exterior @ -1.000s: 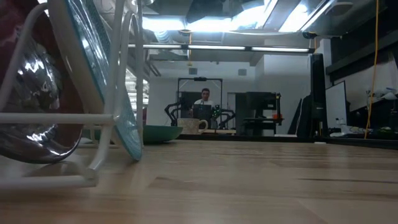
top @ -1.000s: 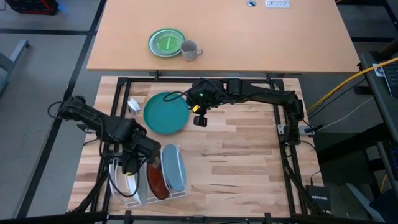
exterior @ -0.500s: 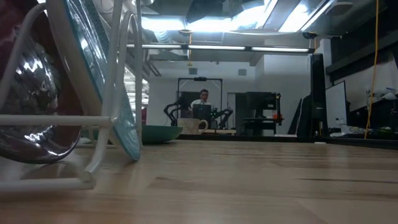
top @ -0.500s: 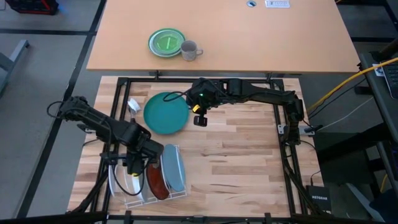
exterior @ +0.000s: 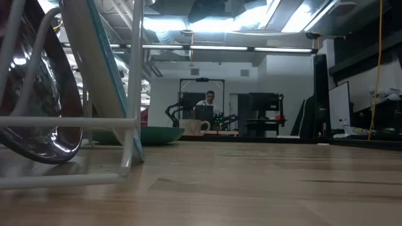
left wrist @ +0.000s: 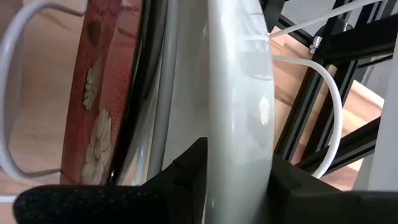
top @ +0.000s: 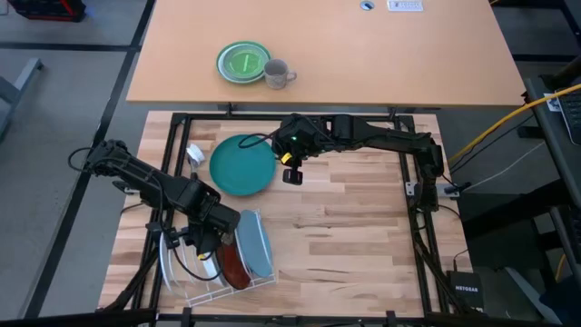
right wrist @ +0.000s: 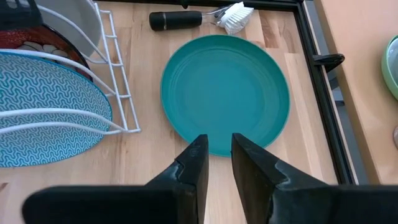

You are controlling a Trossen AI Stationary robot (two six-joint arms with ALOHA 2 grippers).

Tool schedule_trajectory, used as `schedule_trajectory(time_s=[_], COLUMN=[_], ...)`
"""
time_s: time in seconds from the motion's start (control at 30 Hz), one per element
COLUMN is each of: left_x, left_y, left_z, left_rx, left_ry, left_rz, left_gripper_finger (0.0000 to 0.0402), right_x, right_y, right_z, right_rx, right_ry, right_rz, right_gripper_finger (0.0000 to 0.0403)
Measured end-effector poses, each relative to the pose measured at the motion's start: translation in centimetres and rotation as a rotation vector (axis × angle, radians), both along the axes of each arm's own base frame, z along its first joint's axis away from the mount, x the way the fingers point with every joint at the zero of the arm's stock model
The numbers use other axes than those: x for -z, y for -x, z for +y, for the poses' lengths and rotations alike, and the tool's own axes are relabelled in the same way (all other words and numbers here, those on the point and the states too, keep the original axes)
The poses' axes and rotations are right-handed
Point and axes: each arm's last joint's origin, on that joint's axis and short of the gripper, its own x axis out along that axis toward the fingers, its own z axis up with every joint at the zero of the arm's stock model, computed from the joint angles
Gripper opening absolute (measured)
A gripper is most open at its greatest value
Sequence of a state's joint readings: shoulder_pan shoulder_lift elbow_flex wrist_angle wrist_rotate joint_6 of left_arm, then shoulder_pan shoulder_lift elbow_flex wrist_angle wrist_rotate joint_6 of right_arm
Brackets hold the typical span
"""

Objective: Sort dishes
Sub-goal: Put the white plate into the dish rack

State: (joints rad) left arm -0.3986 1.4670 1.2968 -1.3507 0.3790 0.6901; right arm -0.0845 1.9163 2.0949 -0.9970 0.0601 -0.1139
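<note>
While the dark teal plate (top: 242,164) lies flat on the wooden table (top: 345,227), apart from the others, several plates are held upright in the white wire rack (top: 214,277), among them a white plate (left wrist: 239,93), the dark red plate (left wrist: 99,99) with pale flower marks, and the light blue patterned plate (right wrist: 50,109). The white plate's rim is clamped between the fingers of the left gripper (left wrist: 233,162) at the rack. The right gripper (right wrist: 216,158) is held high above the table, to the side of the teal plate, its fingers slightly parted and empty.
</note>
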Motion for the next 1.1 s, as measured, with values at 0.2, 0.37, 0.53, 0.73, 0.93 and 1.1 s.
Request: schedule_trajectory(time_s=[0.2, 0.37, 0.53, 0.73, 0.93, 1.1], left_x=[-0.1, -0.4, -0.9, -1.1, -1.1, -1.1], left_y=[0.2, 0.6, 1.0, 1.2, 1.1, 1.0], left_z=[0.1, 0.4, 0.7, 0.8, 0.8, 0.8], left_rx=[-0.046, -0.061, -0.127, -0.141, -0.13, -0.16], left_ry=[-0.02, -0.059, -0.104, -0.114, -0.112, -0.123], left_rz=[0.024, 0.011, -0.01, -0.019, -0.032, -0.039], left_gripper_finger=[0.0097, 0.01, 0.01, 0.01, 0.01, 0.01], right_x=[0.0, 0.0, 0.0, 0.0, 0.0, 0.0], right_y=[0.0, 0.0, 0.0, 0.0, 0.0, 0.0], right_z=[0.0, 0.0, 0.0, 0.0, 0.0, 0.0], right_rx=[0.0, 0.0, 0.0, 0.0, 0.0, 0.0], right_ry=[0.0, 0.0, 0.0, 0.0, 0.0, 0.0], right_rz=[0.0, 0.0, 0.0, 0.0, 0.0, 0.0], right_gripper_finger=[0.0074, 0.0074, 0.0074, 0.0074, 0.0074, 0.0074])
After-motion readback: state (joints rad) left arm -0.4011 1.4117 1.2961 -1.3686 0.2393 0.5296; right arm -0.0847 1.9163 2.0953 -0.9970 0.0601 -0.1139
